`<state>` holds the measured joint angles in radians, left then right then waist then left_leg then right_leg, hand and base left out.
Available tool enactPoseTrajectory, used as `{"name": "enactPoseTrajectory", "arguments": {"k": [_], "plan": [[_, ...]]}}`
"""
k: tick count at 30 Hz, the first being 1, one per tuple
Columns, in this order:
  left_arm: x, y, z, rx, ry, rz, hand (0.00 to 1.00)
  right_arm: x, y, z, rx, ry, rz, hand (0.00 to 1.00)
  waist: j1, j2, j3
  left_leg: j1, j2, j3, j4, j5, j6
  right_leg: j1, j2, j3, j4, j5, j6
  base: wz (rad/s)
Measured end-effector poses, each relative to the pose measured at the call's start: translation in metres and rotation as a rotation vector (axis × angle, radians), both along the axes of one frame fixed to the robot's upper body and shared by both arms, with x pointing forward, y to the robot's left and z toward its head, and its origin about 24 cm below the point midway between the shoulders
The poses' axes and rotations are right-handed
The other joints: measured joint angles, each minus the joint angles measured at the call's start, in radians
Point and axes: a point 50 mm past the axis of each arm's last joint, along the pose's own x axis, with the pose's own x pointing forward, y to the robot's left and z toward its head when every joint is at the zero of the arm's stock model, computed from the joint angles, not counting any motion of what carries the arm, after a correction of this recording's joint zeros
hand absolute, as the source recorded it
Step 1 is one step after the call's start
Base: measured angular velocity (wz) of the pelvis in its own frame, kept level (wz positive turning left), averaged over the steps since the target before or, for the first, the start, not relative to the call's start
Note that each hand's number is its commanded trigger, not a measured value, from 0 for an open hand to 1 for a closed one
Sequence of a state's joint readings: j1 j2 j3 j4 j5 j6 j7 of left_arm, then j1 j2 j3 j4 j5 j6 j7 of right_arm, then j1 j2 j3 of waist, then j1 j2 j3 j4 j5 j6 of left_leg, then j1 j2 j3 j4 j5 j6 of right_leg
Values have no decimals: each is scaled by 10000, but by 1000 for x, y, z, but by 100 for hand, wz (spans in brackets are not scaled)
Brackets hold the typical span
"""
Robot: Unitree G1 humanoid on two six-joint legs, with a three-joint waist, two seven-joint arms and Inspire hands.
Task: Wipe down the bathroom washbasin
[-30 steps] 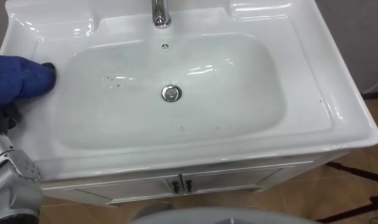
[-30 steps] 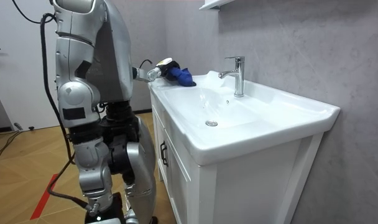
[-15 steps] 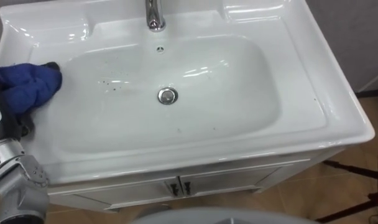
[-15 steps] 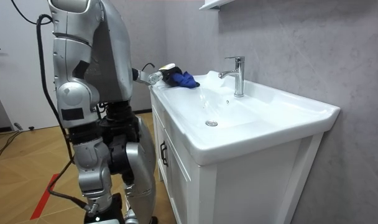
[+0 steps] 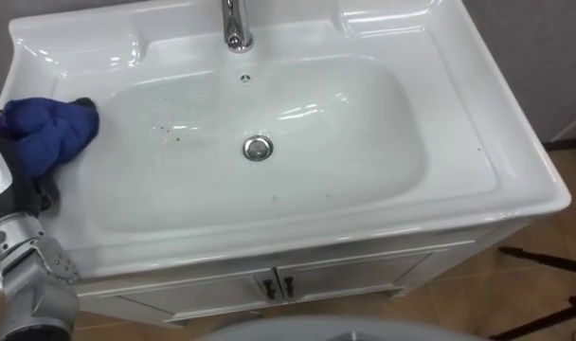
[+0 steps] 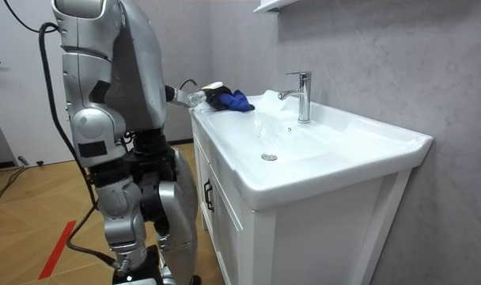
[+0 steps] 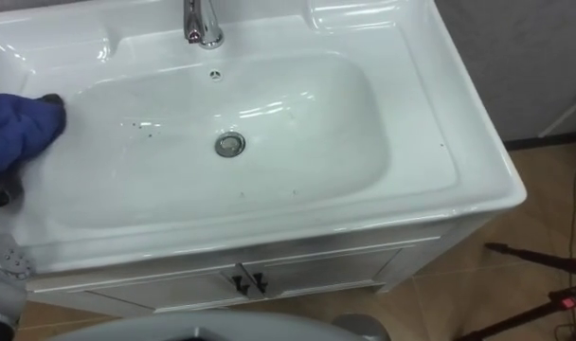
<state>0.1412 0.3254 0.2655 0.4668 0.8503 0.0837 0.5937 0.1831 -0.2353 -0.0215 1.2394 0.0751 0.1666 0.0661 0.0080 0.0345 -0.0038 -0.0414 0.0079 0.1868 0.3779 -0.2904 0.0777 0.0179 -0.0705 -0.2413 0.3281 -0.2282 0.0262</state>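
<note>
Left eye view, looking down: a white basin (image 5: 515,180) with a chrome faucet (image 5: 234,24) at its far rim and a round metal drain (image 5: 258,147) in the middle of the bowl. A few dark specks (image 5: 174,133) lie on the bowl's left half. A bunched blue cloth (image 5: 49,133) sits on the basin's left rim, at the edge of the bowl. The robot's left hand (image 5: 23,194) comes up from the lower left and meets the cloth from below. The cloth covers most of the front of the hand, which is partly open. Under the basin is a white cabinet (image 5: 269,282) with two small dark door handles

Room view: the robot stands upright at the cabinet's front, at the room view's left. Its left hand (image 6: 202,95) reaches to the basin's far corner, with the cloth (image 6: 234,100) at its tip, touching the rim

Right eye view: the cloth (image 7: 18,128) lies at the left edge, well apart from the drain (image 7: 229,144)
</note>
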Motion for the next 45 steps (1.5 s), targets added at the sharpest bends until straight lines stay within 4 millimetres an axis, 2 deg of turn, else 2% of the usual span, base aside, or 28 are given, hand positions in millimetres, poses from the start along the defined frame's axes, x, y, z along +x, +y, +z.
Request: {"name": "enactPoseTrajectory", "arguments": {"k": [6, 17, 21, 26, 29, 33, 36, 39, 40, 45], "plan": [[4, -1, 2, -288, -9, -52, 0, 4, 0, 0, -18, -85, 18, 0, 14, -23, -5, -4, -25, -4, 20, -1, 1, -41, -33, 8, -53, -81, 10, 0], [10, -5, 9, -717, -45, -2, 0, 1, -1, 0, -204, 72, 48, 0, 42, -93, -24, 14, -43, -22, -2, -2, -1, -15, -74, -52, -5, -203, 19, 2], [15, -6, 13, -1016, -246, -94, 0, 1, -1, 0, -348, 66, 25, 0, 188, -87, -31, 1, -31, -15, 29, -6, 0, 12, -67, -65, -13, -203, 19, 0], [23, -10, 20, -1920, -811, -194, 0, 5, 0, 0, -547, -145, 35, 0, 243, -23, -4, -42, -35, -47, 68, -17, 13, 51, -73, -96, -15, -203, 20, 1], [28, -13, 29, -2441, -1485, -345, 0, 7, 3, -1, -560, -399, -24, 0, 235, -42, 67, -31, -41, -67, 54, -16, 14, 61, -111, -102, 9, -202, 21, 0], [36, -21, 41, -2905, -2390, -937, 0, 8, 6, -2, -454, -474, 101, 0, 167, -93, 118, -37, -45, -87, 59, -23, 21, 26, -127, -90, 170, -202, 21, 0], [40, -29, 43, -3323, -2545, -1352, 0, 12, 8, -3, -432, -630, 66, 0, 94, -16, 158, -114, -31, -98, 120, -71, 42, -20, -79, -89, 167, -200, 23, 0], [45, -35, 51, -3319, -2851, -1728, 0, 14, 8, -3, -429, -789, -188, 0, -27, 96, 127, -339, 16, -138, 330, -151, 57, -136, -38, -82, 166, -186, 34, 0], [50, -37, 56, -3330, -3038, -1920, 0, 14, 8, -3, -442, -864, -270, 0, -34, 159, 155, -372, 14, -151, 341, -150, 60, -155, -39, -86, 161, -167, 45, 3], [63, -43, 72, -3364, -3764, -2480, 0, 15, 5, -2, -521, -1014, -340, 0, -42, 252, 123, -341, -4, -148, 300, -152, 69, -141, -56, -93, 161, -158, 59, 0]]}}
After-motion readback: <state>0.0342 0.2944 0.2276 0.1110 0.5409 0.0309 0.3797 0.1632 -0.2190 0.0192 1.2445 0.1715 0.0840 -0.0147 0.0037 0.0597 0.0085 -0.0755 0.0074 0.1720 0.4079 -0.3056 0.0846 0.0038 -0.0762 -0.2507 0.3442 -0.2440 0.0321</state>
